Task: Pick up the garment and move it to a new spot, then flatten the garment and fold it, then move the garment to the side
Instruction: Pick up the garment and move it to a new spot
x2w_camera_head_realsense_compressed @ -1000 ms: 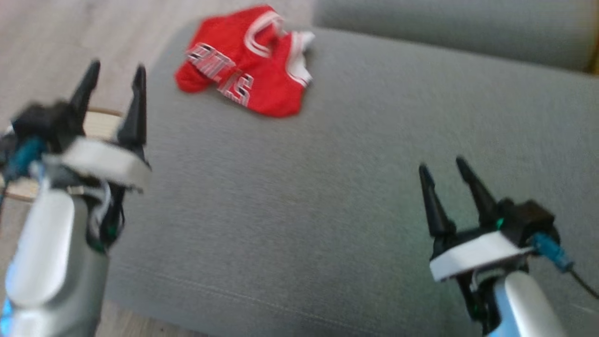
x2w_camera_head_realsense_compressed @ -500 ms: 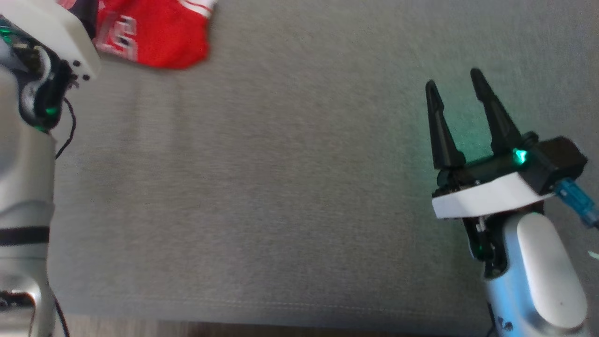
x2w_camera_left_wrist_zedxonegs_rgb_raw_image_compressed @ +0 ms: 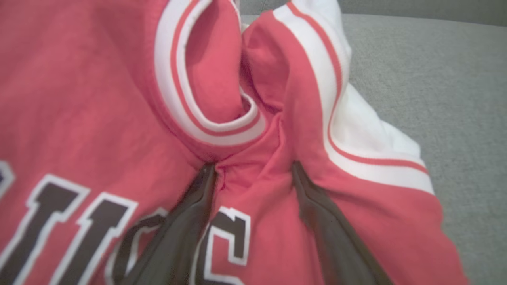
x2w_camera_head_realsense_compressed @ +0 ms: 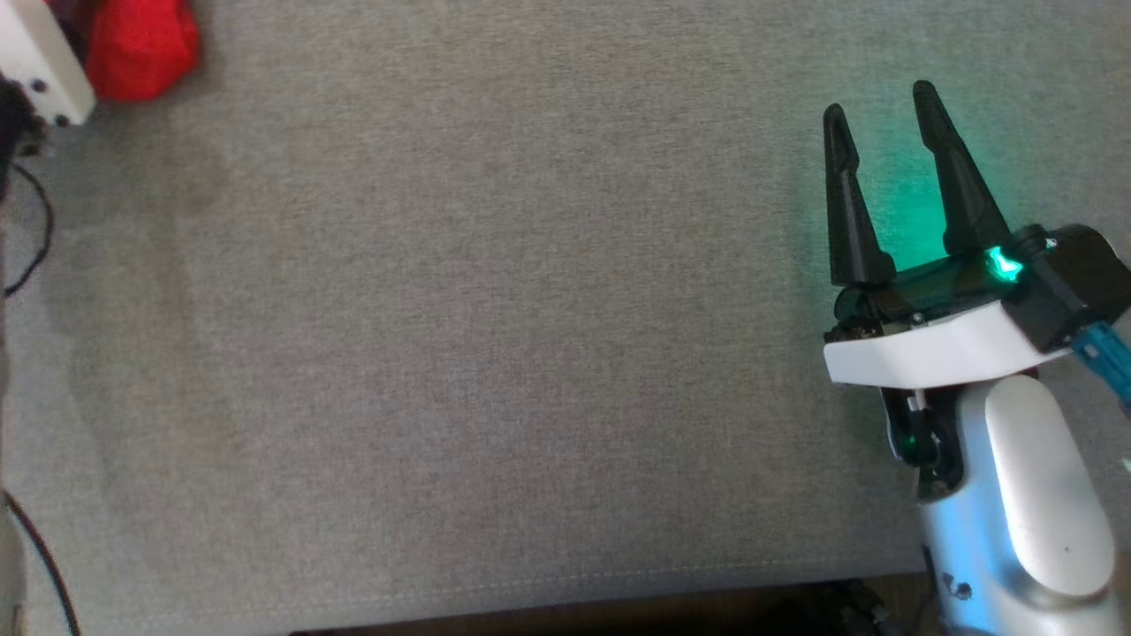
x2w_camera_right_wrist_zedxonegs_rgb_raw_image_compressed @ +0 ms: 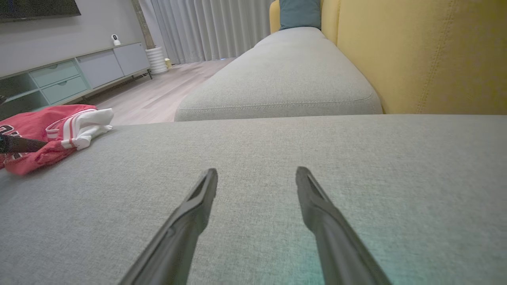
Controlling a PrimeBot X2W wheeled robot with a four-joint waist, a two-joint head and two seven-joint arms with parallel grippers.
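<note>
- While I look down through the head view, the grey sofa seat (x2w_camera_head_realsense_compressed: 495,353) takes up most of my screen. The right wrist view adds a yellow backrest (x2w_camera_right_wrist_zedxonegs_rgb_raw_image_compressed: 435,55) and a second grey cushion (x2w_camera_right_wrist_zedxonegs_rgb_raw_image_compressed: 285,79) running off toward the curtains (x2w_camera_right_wrist_zedxonegs_rgb_raw_image_compressed: 214,27).
- The garment (x2w_camera_head_realsense_compressed: 141,44) is a red jersey. In the head view it is just a red lump at the seat's far left corner.
- In the left wrist view I can read the detail: white-and-red trim, black lettering edged in white, and crumpled folds.
- The right wrist view places it at the seat's edge, beside the wood floor (x2w_camera_right_wrist_zedxonegs_rgb_raw_image_compressed: 158,95).
- My left gripper (x2w_camera_left_wrist_zedxonegs_rgb_raw_image_compressed: 251,166) has its fingers spread wide. The tips are sunk into the cloth with a ridge of red fabric between them, and the jaws are not closed on it.
- The head view gives me just that arm's white wrist housing (x2w_camera_head_realsense_compressed: 40,62), beside the jersey.
- My right gripper (x2w_camera_head_realsense_compressed: 879,98) is also spread wide and holds nothing. It hovers over bare seat on the right, well apart from the garment.
- A green light (x2w_camera_head_realsense_compressed: 1003,262) at the base of the right gripper's fingers tints the fabric beneath.
</note>
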